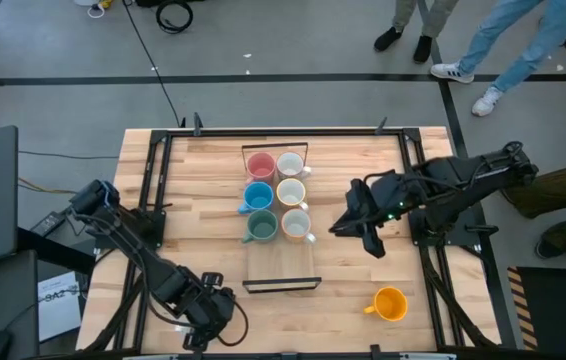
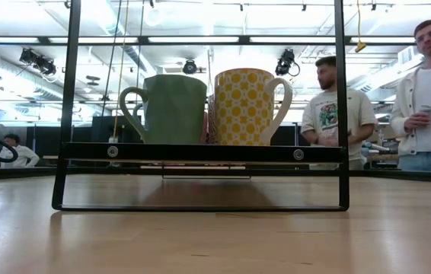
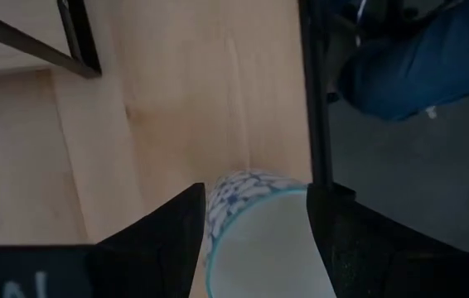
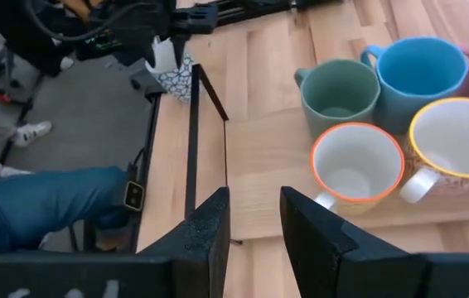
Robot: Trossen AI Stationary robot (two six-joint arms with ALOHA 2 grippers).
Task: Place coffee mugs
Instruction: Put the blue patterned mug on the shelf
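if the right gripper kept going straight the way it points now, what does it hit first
Probably the black rack frame ahead of the empty right gripper; the white mug with the orange rim sits off to one side. Depth is hard to judge.

The left arm reaches along the left side of the wooden table point(image 1: 203, 240) to its near edge. The left gripper point(image 1: 206, 312) sits low there, and its two dark fingers point(image 3: 164, 236) are open above a white mug with blue flowers point(image 3: 255, 228). The right arm comes in from the right side of the table, bent at the elbow. The right gripper point(image 1: 358, 232) hangs above the table with nothing in it, its fingers point(image 4: 205, 228) a little apart.
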